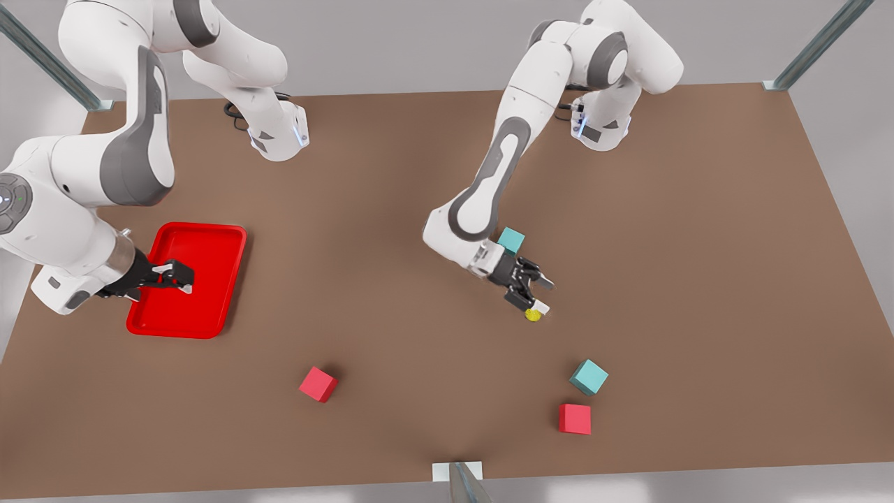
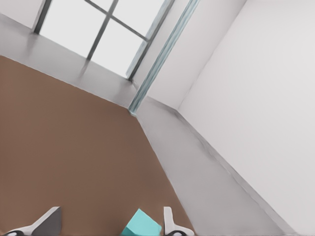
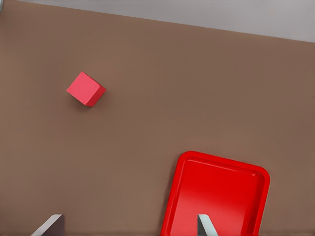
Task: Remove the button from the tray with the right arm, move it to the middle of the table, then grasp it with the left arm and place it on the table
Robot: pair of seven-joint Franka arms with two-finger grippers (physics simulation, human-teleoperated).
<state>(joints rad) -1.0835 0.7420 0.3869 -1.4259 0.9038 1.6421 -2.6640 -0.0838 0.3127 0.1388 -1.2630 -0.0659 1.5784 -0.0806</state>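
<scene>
Front view: I see the button (image 1: 533,315) low at the left pincer (image 1: 538,295), fingertips spread, apparently released on the table (image 1: 391,230) near its middle. I'd lift straight up, avoiding a nudge. My right pincer (image 1: 180,275) waits, fingers apart, over the tray (image 1: 209,241).
</scene>
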